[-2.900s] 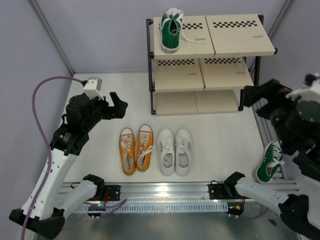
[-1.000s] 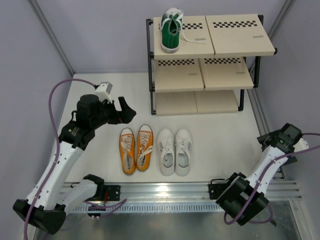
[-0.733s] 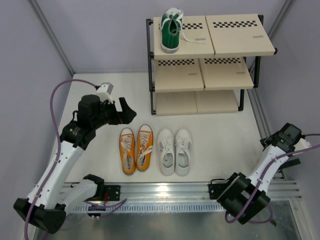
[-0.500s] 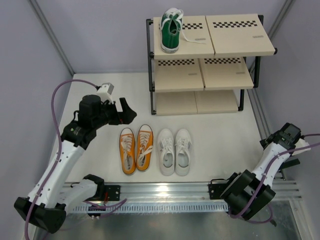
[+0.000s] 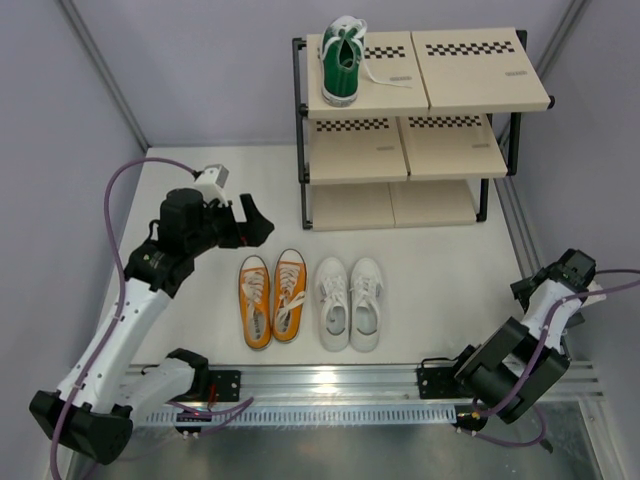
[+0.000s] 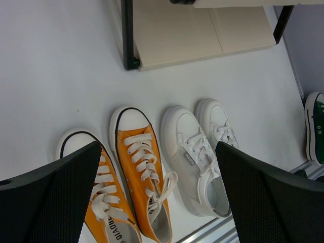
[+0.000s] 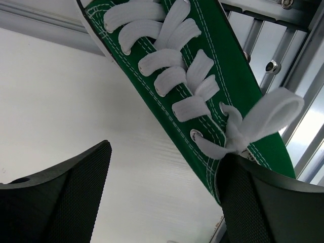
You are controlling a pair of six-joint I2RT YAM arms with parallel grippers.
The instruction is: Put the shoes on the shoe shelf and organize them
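The shoe shelf (image 5: 470, 150) stands at the back, with one green shoe (image 5: 342, 60) on the left of its top board. The orange pair (image 5: 272, 298) and the white pair (image 5: 350, 302) sit side by side on the table. My left gripper (image 5: 258, 222) hovers open and empty above the orange pair (image 6: 136, 172); the white pair (image 6: 202, 152) is to its right. My right gripper (image 5: 548, 288) is low at the table's right edge. It is open around the side of the second green shoe (image 7: 202, 76), with one finger (image 7: 268, 202) at its collar by the lace bow.
A metal rail (image 5: 330, 380) runs along the near edge. Grey walls close in the left and right sides. The second green shoe lies beside slotted metal framing (image 7: 273, 45) and shows at the right edge of the left wrist view (image 6: 315, 126).
The right arm has dropped from high at the right down to the table edge, onto the second green shoe. The left gripper has shifted slightly right toward the orange pair.
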